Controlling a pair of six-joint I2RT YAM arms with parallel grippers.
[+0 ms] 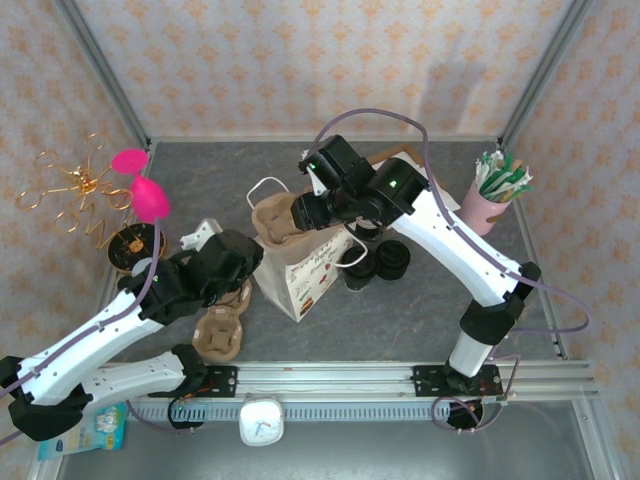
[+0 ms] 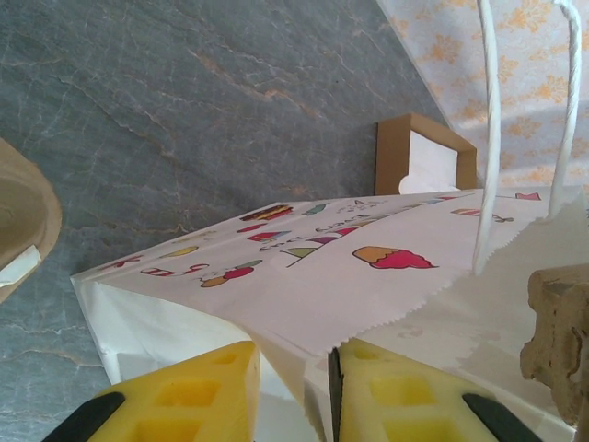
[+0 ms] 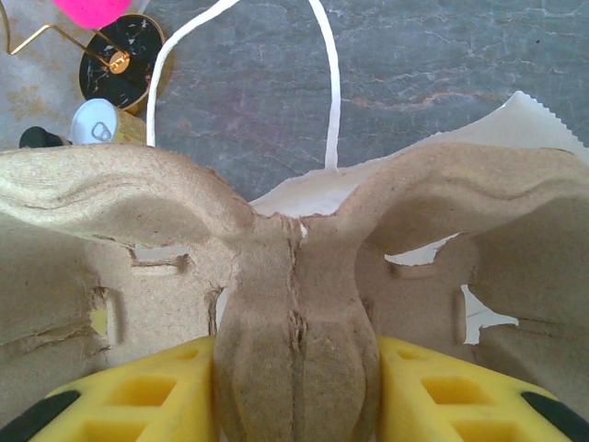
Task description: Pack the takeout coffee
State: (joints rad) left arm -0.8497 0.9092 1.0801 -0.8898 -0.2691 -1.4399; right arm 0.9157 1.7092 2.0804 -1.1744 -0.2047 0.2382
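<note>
Right gripper (image 3: pixel 294 387) grips carrier (image 3: pixel 120 193) over bag (image 1: pixel 300 285) mouth, left gripper (image 2: pixel 294 387) is part open at bag rim; coffee (image 1: pixel 392 258) sits just right of bag, nearer right arm.

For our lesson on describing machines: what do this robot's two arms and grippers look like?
The left arm and right arm have white links, black joints and thin lilac cables. Green lights glow on the right one's black wrist. Grippers' fingers are yellow, blocky, with square pockets.
</note>
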